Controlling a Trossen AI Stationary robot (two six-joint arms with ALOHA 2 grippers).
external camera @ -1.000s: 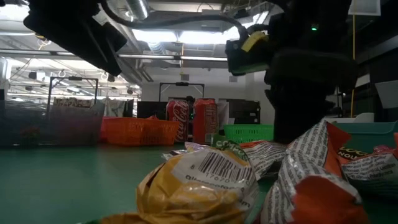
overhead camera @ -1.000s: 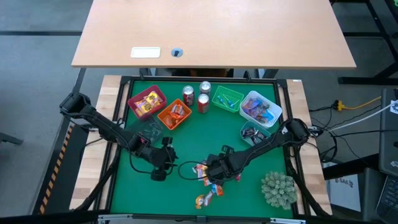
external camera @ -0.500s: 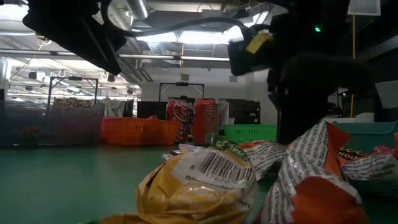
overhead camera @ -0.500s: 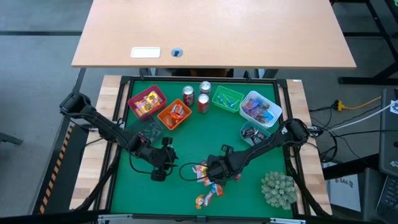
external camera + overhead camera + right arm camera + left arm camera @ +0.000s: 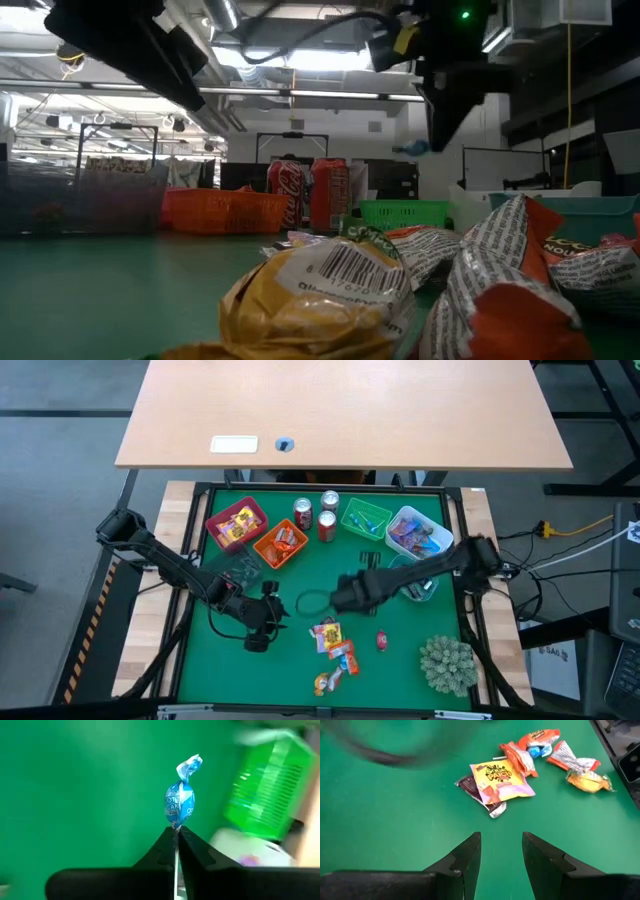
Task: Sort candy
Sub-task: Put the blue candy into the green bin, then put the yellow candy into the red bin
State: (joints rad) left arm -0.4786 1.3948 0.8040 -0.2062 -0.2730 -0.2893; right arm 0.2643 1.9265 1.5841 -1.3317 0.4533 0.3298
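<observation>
A: Looking at the right hand [image 5: 176, 831] first — pinched tight on a blue-wrapped lollipop [image 5: 180, 802], up off the green tabletop [image 5: 300, 660], out in the middle, just short of the green basket [image 5: 363, 518] and the pale blue bin [image 5: 418, 532].

B: Yep, same from the low camera. Tiny blue thing [image 5: 416, 148] dangling under that dark arm, well above the mat.

A: And the rest of the candy pile [image 5: 331, 643]? Sitting loose toward the near edge, with one red piece [image 5: 380, 639] off by itself to the side.

B: Left hand [image 5: 501, 851] parked well above the mat, fingers apart, nothing between them. Just staring at a yellow packet [image 5: 501, 782] lying on a dark wrapper, plus orange ones [image 5: 519, 756] beyond.

A: Back row: red tray [image 5: 236, 526], orange tray [image 5: 281, 544], three soda cans [image 5: 316, 514]. Already sweets in those trays. Spiky plant ball [image 5: 447, 664] stuck in the near right corner.
</observation>
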